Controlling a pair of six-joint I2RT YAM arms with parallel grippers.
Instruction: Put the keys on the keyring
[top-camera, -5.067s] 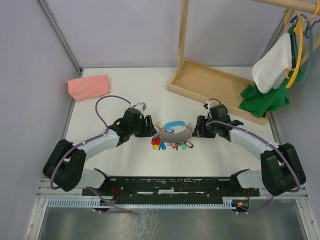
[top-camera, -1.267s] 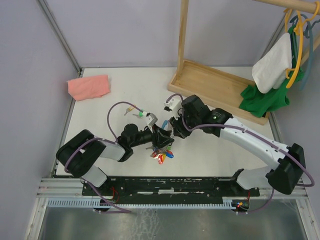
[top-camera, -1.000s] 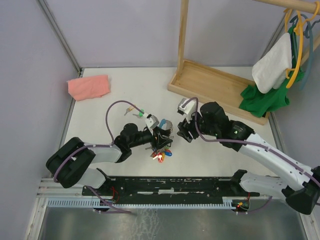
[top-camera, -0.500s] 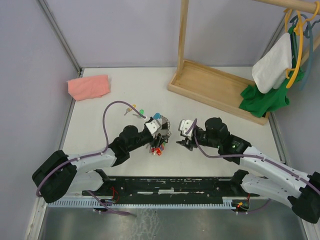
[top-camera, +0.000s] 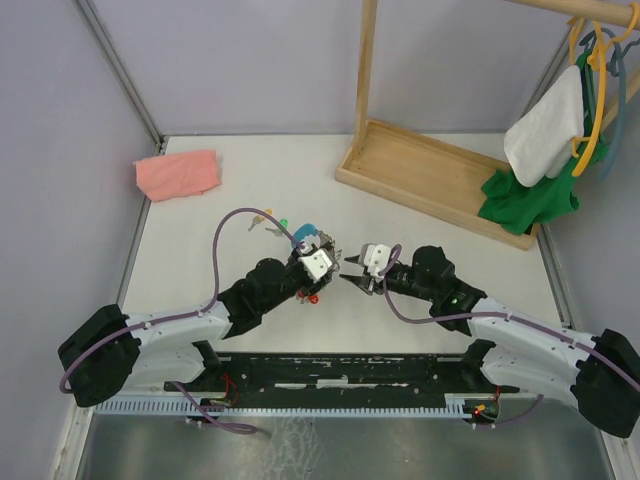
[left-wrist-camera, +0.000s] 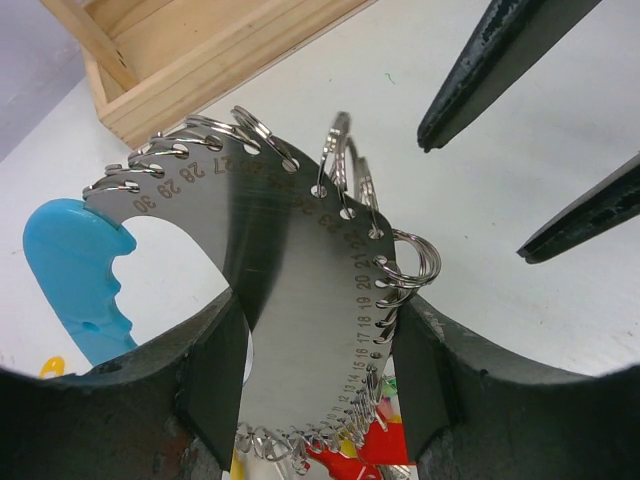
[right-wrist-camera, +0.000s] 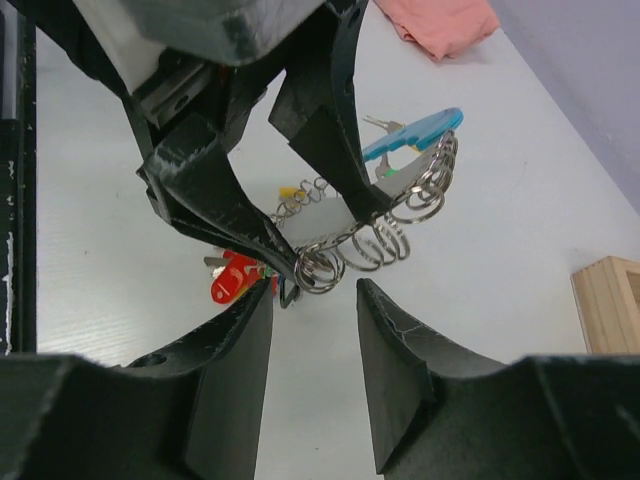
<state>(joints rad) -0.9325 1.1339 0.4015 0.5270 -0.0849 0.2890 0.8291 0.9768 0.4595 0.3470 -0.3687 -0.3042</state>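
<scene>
My left gripper (top-camera: 325, 252) is shut on the keyring's grey curved plate (left-wrist-camera: 290, 300), one finger on each edge of it, and holds it above the table. Small split rings (right-wrist-camera: 318, 268) line the plate's rim. A light-blue tag (left-wrist-camera: 75, 260) and red-headed keys (right-wrist-camera: 232, 278) hang from the keyring. My right gripper (right-wrist-camera: 312, 330) faces the plate from the right. It is open and holds nothing, its tips just short of the nearest ring. The two loose keys, tan-yellow head (top-camera: 264, 214) and green head (top-camera: 284, 223), lie on the table behind the left gripper.
A pink cloth (top-camera: 178, 173) lies at the back left. The wooden rack base (top-camera: 430, 175) with its upright post stands at the back right. White and green garments (top-camera: 545, 150) hang on hangers at the right wall.
Both arms have risen. The left one carried the keyring bunch up off the table. The right gripper swung round to face it, and its jaws narrowed somewhat.
</scene>
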